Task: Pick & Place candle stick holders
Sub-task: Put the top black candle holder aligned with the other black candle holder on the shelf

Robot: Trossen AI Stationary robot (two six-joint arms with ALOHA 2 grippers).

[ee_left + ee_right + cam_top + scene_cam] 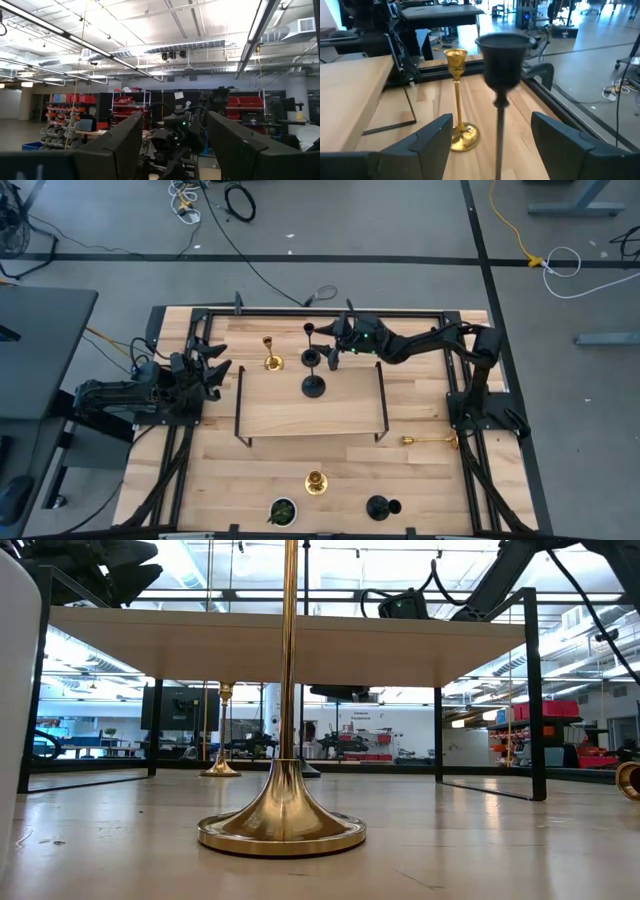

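Note:
A black candle stick holder (310, 346) stands on the table behind the raised shelf (340, 412). In the right wrist view its cup (503, 60) and stem rise between the open fingers of my right gripper (497, 145), which stand on either side without touching. A gold holder (271, 353) stands to its left and also shows in the right wrist view (458, 100). A second black holder (314, 387) stands on the shelf. Another gold holder (316, 481) stands near the front, one (430, 440) lies at the right, and a black one (380, 506) is at the front. My left gripper (218, 370) is open at the left, clear of everything.
The shelf's black frame legs (383, 410) stand around the middle of the table. A small white round thing with green inside (282, 511) sits at the front edge. Black rails (300, 312) run along the far edge. Bare wood lies right of the shelf.

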